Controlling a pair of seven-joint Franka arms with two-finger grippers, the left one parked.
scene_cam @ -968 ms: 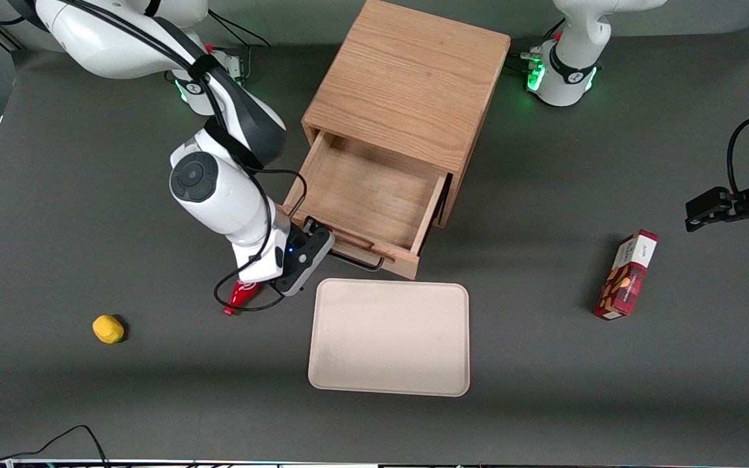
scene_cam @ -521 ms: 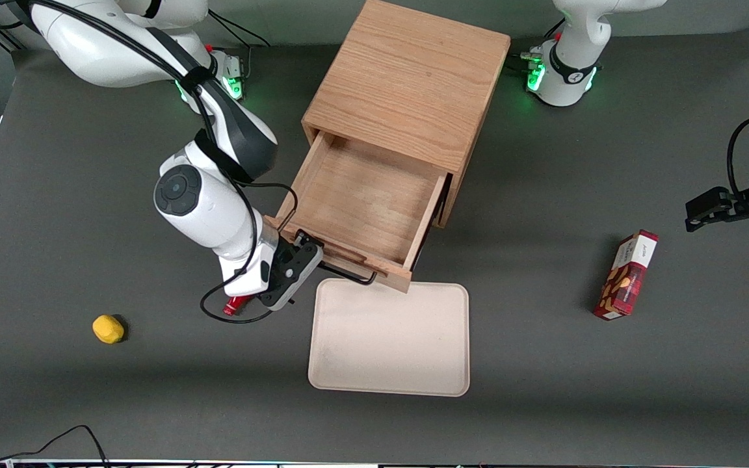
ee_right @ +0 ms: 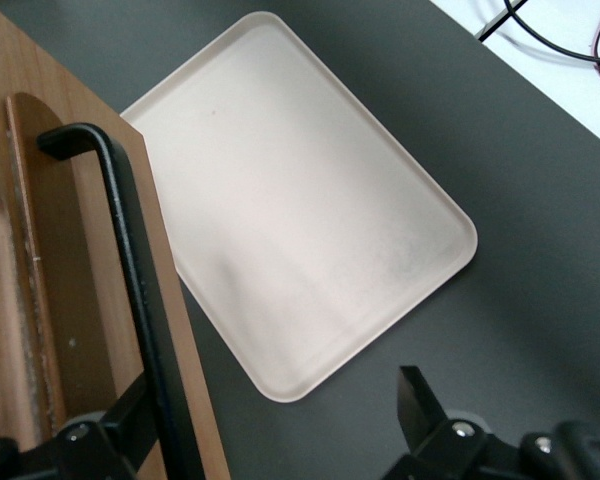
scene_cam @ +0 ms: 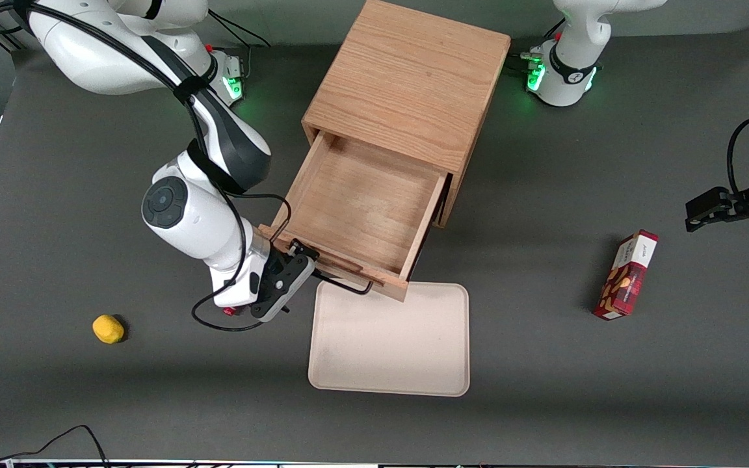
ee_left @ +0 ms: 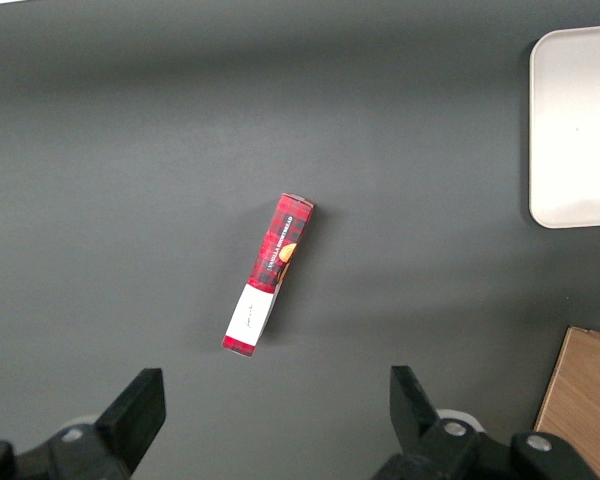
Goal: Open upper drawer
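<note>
The upper drawer (scene_cam: pixel 365 208) stands pulled far out of the oak cabinet (scene_cam: pixel 407 84), and its bare inside shows. Its front edge with the thin black wire pull (scene_cam: pixel 345 284) overhangs the beige tray's (scene_cam: pixel 387 338) edge. My right gripper (scene_cam: pixel 303 260) is at the pull's end toward the working arm. It is open. In the right wrist view one finger (ee_right: pixel 130 420) sits tucked inside the pull (ee_right: pixel 130 250) against the drawer front (ee_right: pixel 70 330), and the gripper (ee_right: pixel 275 400) spans wide, with the other finger over the table. The lower drawer is hidden under the upper one.
The tray (ee_right: pixel 300 230) lies nearer the front camera than the cabinet. A yellow object (scene_cam: pixel 108 328) lies toward the working arm's end. A small red item (scene_cam: pixel 227 311) peeks out under my wrist. A red snack box (scene_cam: pixel 627 274) lies toward the parked arm's end, also in the left wrist view (ee_left: pixel 268 275).
The gripper has moved toward the front camera with the pull, and the upper drawer has slid farther out. Its front now overlaps the tray's edge.
</note>
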